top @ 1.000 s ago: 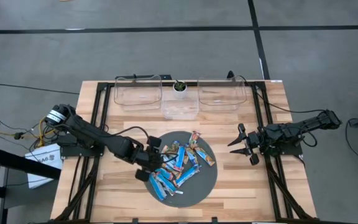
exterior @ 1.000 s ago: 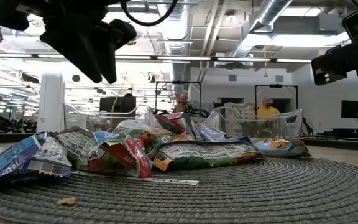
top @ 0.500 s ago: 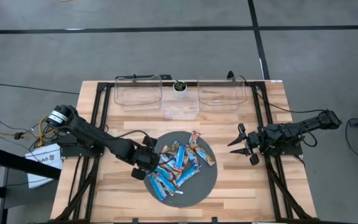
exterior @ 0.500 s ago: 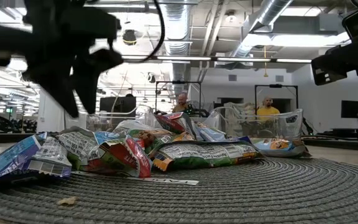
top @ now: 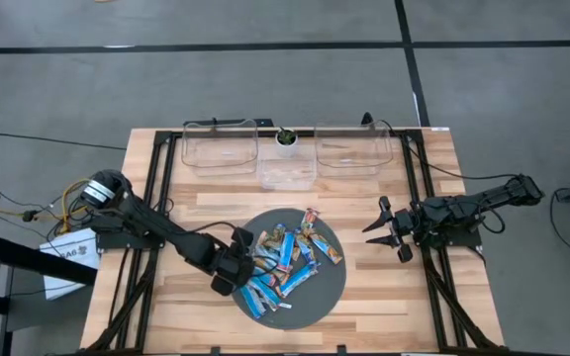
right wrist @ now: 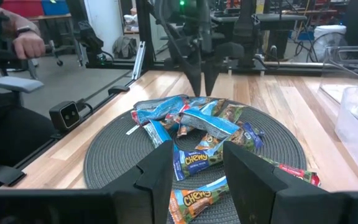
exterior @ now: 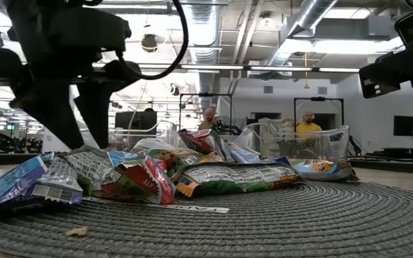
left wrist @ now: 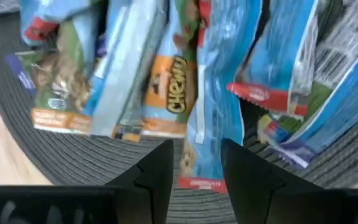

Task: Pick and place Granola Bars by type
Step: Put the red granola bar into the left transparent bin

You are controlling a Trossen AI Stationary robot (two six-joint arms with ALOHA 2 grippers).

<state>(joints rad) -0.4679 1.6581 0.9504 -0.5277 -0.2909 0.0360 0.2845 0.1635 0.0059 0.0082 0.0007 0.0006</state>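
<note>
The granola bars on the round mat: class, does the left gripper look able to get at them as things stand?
Probably yes. The left gripper hangs open at the mat's edge, right over the granola bars, with nothing between them.

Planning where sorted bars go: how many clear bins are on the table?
3, along the table's far edge: left bin, lower middle bin, right bin. None seems hidden.

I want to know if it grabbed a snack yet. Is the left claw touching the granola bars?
Cannot tell. In the low view the left gripper reaches down to the granola bars, but its fingertips merge with the wrappers there. The left wrist view shows open fingers straddling a blue bar.
</note>
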